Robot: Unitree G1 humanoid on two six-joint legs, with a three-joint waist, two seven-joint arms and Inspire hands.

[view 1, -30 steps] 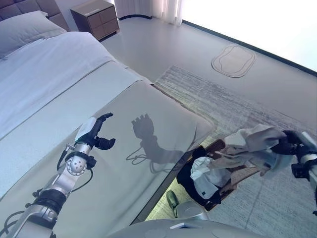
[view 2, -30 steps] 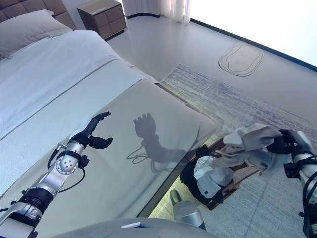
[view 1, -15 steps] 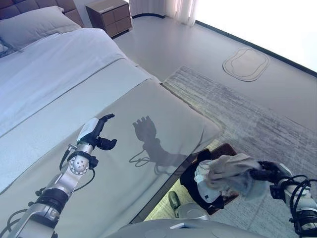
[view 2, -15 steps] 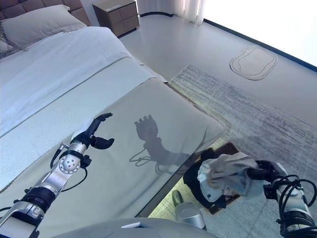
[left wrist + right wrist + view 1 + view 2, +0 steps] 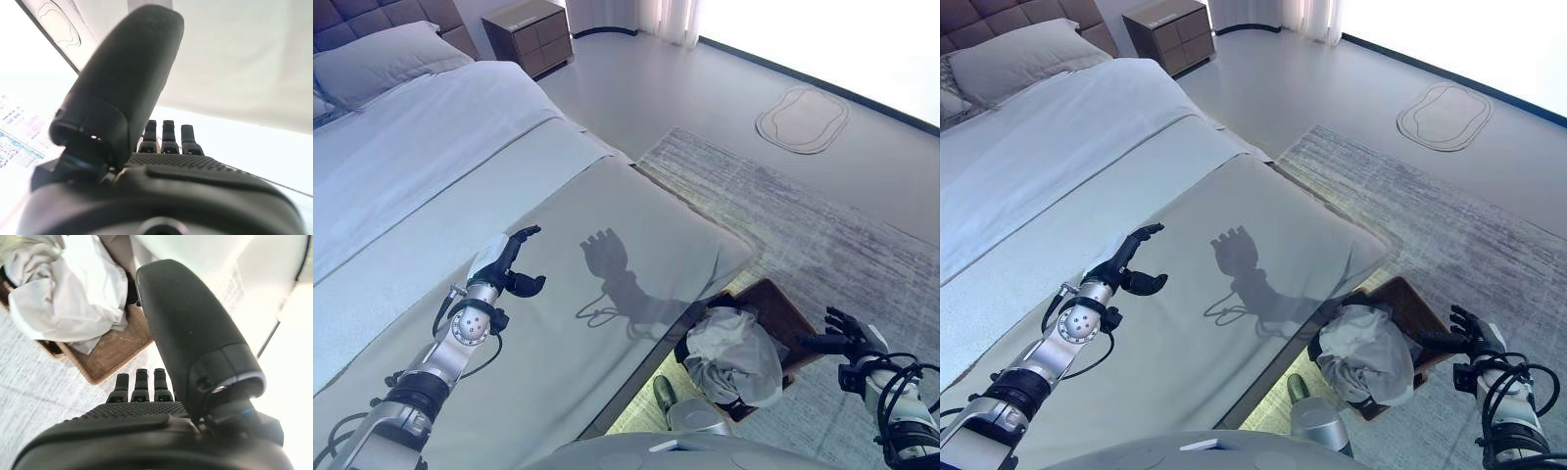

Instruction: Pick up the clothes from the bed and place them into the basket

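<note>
A pile of pale grey and white clothes (image 5: 734, 351) lies in the brown wicker basket (image 5: 783, 311) on the rug at the foot of the bed (image 5: 460, 186). My right hand (image 5: 842, 338) hovers just right of the basket with its fingers spread, holding nothing. In the right wrist view the clothes (image 5: 68, 293) and the basket's rim (image 5: 112, 360) show past that hand (image 5: 195, 347). My left hand (image 5: 504, 262) floats open above the grey bed cover, empty. No clothes show on the visible bed.
A grey patterned rug (image 5: 803, 215) lies under the basket. A pillow (image 5: 382, 59) rests at the bed's head, and a brown nightstand (image 5: 529, 34) stands beyond it. An oval floor mat (image 5: 803, 113) lies far right.
My right hand came down to the basket and let go of the grey garment, which now lies on the pile inside. The hand has drawn off to the right, empty. The left hand stayed put.
</note>
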